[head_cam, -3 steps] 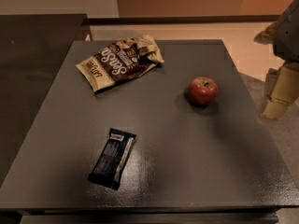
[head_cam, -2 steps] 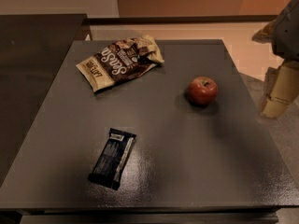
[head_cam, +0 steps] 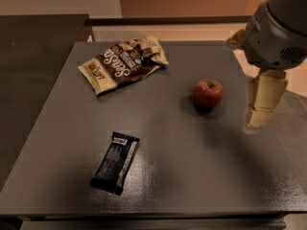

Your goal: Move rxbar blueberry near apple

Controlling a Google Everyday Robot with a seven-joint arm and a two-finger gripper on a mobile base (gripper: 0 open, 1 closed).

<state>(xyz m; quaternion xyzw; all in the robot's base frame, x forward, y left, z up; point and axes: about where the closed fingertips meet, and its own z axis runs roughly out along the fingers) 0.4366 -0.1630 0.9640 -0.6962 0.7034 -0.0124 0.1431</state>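
The rxbar blueberry (head_cam: 115, 163) is a flat dark navy bar with pale lettering, lying on the grey table (head_cam: 192, 176) at front left, tilted slightly. The red apple (head_cam: 208, 93) stands upright at the right middle of the table. My gripper (head_cam: 258, 121) hangs from the grey arm housing (head_cam: 278, 28) at the right side of the table, just right of the apple and far from the bar. It holds nothing.
A brown-and-cream snack bag (head_cam: 122, 63) lies at the back left of the table. A dark counter (head_cam: 33, 56) adjoins the table on the left. Tan floor (head_cam: 292, 119) shows beyond the right edge.
The arm and gripper have moved left, in over the table's right side and closer to the apple. The bar, apple and bag have not moved.
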